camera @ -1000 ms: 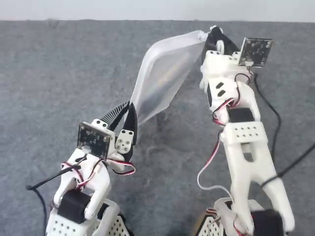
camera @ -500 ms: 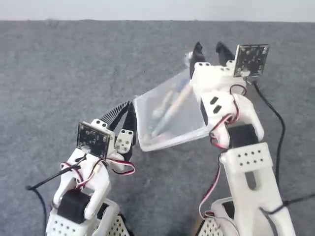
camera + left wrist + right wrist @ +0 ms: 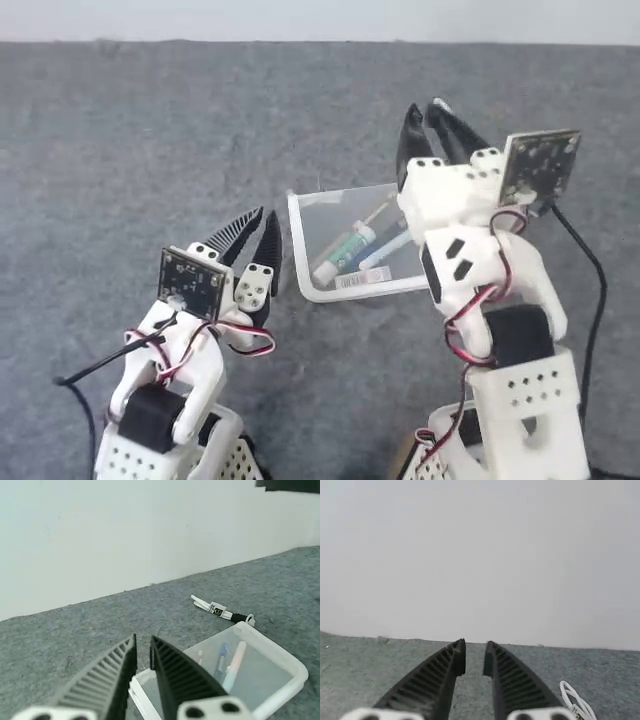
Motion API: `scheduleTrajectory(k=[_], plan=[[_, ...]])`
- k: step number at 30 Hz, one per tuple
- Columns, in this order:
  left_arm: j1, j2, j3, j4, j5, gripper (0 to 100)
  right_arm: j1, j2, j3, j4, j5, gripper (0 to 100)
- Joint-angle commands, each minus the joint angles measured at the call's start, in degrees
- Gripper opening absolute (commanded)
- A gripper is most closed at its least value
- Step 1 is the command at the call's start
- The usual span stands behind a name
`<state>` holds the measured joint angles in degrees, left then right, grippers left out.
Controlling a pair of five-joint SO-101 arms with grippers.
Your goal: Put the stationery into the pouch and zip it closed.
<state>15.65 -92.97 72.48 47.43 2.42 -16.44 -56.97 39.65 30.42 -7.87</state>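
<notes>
Zip state cannot be told. Judged sound practice is to pin one end of the pouch [image 3: 320,215] and draw the slider steadily.

Left gripper [image 3: 263,215]: raised, fingers narrowly parted and empty. The pouch lies flat below and beyond its fingertips, stationery [image 3: 345,258] inside.

Right gripper [image 3: 425,108]: raised, narrowly parted and empty, tips past the pouch's far edge.

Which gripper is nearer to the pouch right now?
Left. The left gripper is well above and to the left of one end of the pouch, not touching; the right gripper is raised above the other end, pointing up and away.
</notes>
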Motion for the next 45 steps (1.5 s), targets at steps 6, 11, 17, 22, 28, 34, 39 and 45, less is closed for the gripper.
scheduleTrajectory(k=[6,11,17,22,28,34,39,45], plan=[[-4.7,-0.9,-0.6,0.3,0.6,1,-1.1,-10.1,9.9,0.0,7.7,0.6],[-4.9,-0.9,-0.4,0.3,0.6,1,-0.7,-15.8,14.6,0.4,8.0,0.6],[-4.9,-0.9,1.2,-0.7,0.6,1,-0.5,-23.9,22.5,0.6,9.1,0.6],[-5.0,-0.9,1.3,-0.7,0.6,1,-0.5,-33.0,31.3,0.4,13.3,0.6],[-5.0,-0.9,1.5,-0.4,0.6,1,0.1,-44.0,37.0,4.4,13.3,0.6],[-5.0,-0.9,1.5,-0.4,0.6,1,2.4,-47.0,39.9,8.7,13.2,0.6],[-5.0,-0.9,2.1,-0.5,0.5,1,5.6,-47.1,42.5,9.2,13.1,0.6],[-5.0,-0.9,2.2,-0.6,0.5,1,6.6,-47.2,46.5,13.9,13.1,0.6]])
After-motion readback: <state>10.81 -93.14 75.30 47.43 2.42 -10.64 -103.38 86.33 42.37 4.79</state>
